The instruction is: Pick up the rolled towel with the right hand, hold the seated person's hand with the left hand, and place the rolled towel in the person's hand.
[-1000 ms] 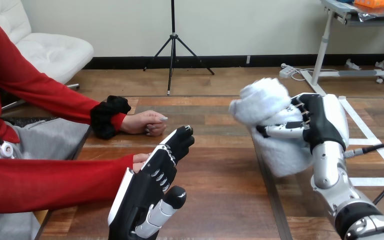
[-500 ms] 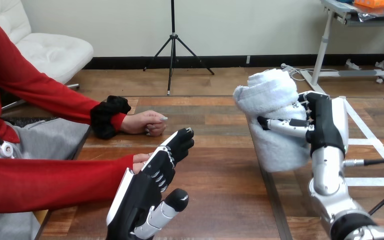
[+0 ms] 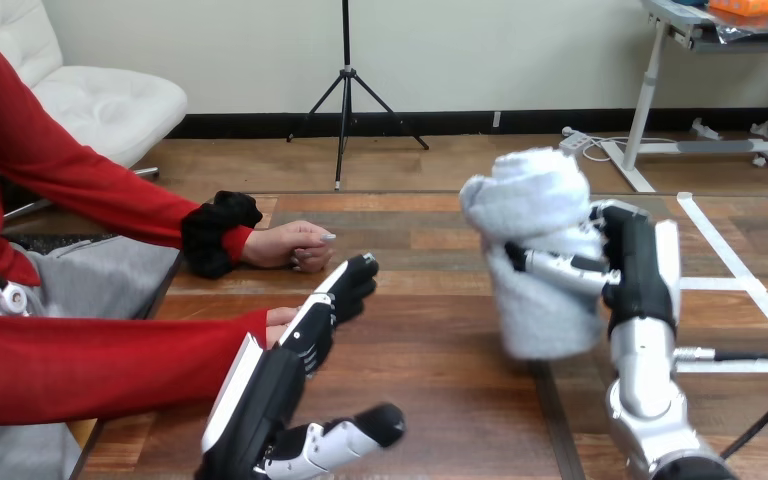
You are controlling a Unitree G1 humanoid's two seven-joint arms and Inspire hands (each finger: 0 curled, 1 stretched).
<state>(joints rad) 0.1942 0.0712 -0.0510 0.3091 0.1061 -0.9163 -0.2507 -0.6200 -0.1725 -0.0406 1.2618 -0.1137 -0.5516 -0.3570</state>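
Observation:
The white rolled towel (image 3: pixel 540 262) stands upright above the table's right half, and my right hand (image 3: pixel 645 265) is shut on it from the right, thumb across its front. My left hand (image 3: pixel 272 388) reaches forward at the lower left with straight fingers and the thumb spread out to the right. Just left of its fingers shows a small part of the person's near hand (image 3: pixel 279 318), at the end of a red sleeve; the rest of it is hidden behind my left hand. I cannot tell whether the two touch.
The person's farther hand (image 3: pixel 294 245) rests as a fist on the wooden table (image 3: pixel 440 370) at the left, behind my left hand. White tape lines (image 3: pixel 745 272) and a black cable (image 3: pixel 760 360) lie at the right.
My right hand has carried the towel leftward and a little lower, toward the table's middle. My left thumb has swung out to the right. The person's hands have stayed put.

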